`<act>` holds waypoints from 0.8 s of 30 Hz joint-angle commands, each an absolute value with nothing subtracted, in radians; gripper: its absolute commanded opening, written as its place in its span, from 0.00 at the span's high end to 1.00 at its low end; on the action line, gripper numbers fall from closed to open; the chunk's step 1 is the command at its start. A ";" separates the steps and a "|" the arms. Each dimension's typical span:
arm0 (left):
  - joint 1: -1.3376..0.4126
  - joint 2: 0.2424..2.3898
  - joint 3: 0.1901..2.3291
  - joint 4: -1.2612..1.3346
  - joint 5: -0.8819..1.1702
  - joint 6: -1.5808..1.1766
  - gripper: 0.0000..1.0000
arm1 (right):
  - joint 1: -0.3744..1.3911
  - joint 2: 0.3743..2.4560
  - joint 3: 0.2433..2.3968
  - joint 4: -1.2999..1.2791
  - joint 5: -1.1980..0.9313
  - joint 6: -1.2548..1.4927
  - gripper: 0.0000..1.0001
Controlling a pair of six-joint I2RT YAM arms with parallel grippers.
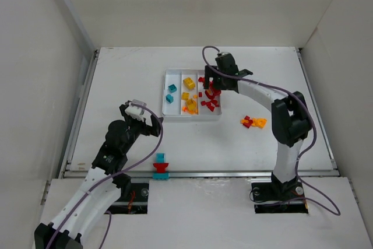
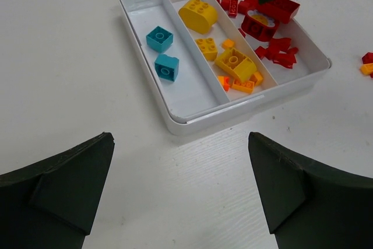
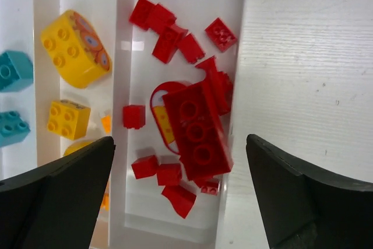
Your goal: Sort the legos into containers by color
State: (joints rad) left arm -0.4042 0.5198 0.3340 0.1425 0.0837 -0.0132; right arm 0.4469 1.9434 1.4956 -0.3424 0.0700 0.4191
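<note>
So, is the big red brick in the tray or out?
In: the big red brick lies atop other red pieces inside the tray.

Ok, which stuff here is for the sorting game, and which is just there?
For the job: white tray; teal bricks, yellow bricks and red bricks in it; red-orange clump and teal-red clump loose on the table.
Just there: purple cables; side walls.

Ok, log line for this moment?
right claw: open over red bay | red brick: lying in red bay | left claw: open, empty | loose: red-orange clump right of tray, red-teal stack at near edge
</note>
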 commanded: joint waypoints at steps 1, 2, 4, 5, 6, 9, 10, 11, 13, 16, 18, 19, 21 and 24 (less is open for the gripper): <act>-0.396 0.512 0.330 0.209 0.061 -0.029 0.01 | 0.569 1.838 1.552 -0.391 0.230 0.281 0.00; -0.387 0.512 0.330 0.209 0.051 -0.029 0.01 | 0.592 1.816 1.543 -0.391 0.271 0.269 0.00; -0.376 0.502 0.330 0.209 0.038 -0.038 0.01 | 0.638 1.740 1.511 -0.411 0.310 0.268 0.00; -0.376 0.502 0.321 0.209 0.019 -0.038 0.01 | 0.647 1.712 1.494 -0.411 0.301 0.285 0.00; -0.376 0.502 0.321 0.209 0.002 -0.038 0.01 | 0.656 1.682 1.476 -0.411 0.292 0.304 0.00; -0.351 0.492 0.330 0.209 -0.104 -0.038 0.01 | 0.692 1.570 1.393 -0.440 0.279 0.428 0.00; -0.338 0.492 0.330 0.209 -0.141 -0.038 0.01 | 0.730 1.546 1.372 -0.465 0.270 0.464 0.00; -0.322 0.492 0.330 0.209 -0.181 -0.038 0.01 | 0.756 1.516 1.333 -0.465 0.270 0.529 0.00; -0.307 0.483 0.350 0.209 -0.311 -0.038 0.01 | 0.820 1.506 1.310 -0.489 0.290 0.589 0.00; -0.272 0.483 0.350 0.209 -0.473 -0.048 0.01 | 0.980 1.515 1.289 -0.512 0.314 0.695 0.00; -0.256 0.474 0.350 0.218 -0.523 -0.057 0.01 | 1.028 1.538 1.289 -0.512 0.334 0.750 0.00; -0.244 0.465 0.350 0.218 -0.553 -0.057 0.01 | 1.049 1.549 1.289 -0.512 0.334 0.765 0.00; -0.235 0.456 0.339 0.228 -0.563 -0.057 0.01 | 1.107 1.575 1.299 -0.512 0.348 0.784 0.00; -0.210 0.437 0.330 0.239 -0.592 -0.048 0.01 | 1.178 1.644 1.339 -0.503 0.348 0.813 0.00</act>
State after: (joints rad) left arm -0.2241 0.4637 0.3290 0.1741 -0.5014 -0.0391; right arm 1.1347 1.6188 1.2972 -0.4988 0.3088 0.7334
